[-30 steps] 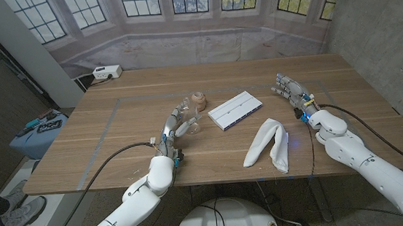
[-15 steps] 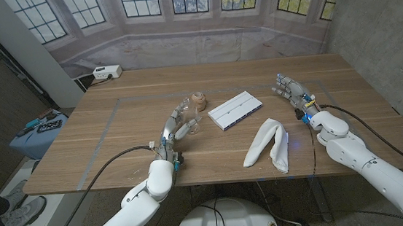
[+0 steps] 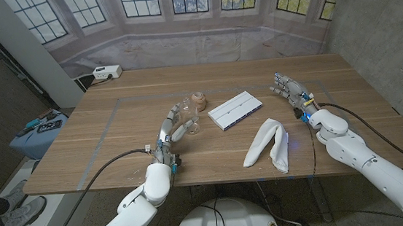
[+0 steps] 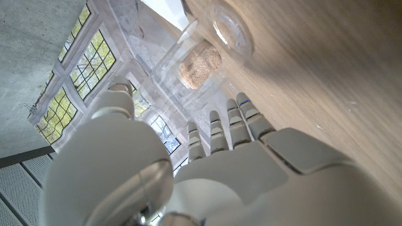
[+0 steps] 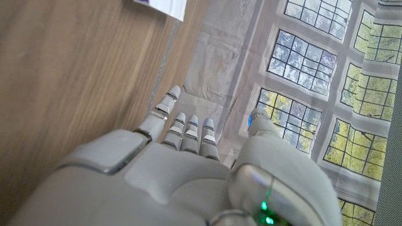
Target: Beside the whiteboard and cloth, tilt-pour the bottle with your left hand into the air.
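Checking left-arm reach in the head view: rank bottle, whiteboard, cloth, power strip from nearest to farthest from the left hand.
From the left hand:
1. bottle, clear, standing just by the fingertips.
2. whiteboard, toward the robot's right of the bottle.
3. cloth, farther right, near the table's front edge.
4. power strip, at the table's far left corner.
Cloth and power strip are close to call.

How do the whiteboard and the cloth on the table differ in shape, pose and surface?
The whiteboard is a flat, stiff rectangle with straight edges; the cloth is soft, folded and crumpled into an uneven shape. The whiteboard lies farther from the robot, toward the table's middle; the cloth lies nearer the front edge. Both are white, rest on the wooden table, and neither hand touches them.
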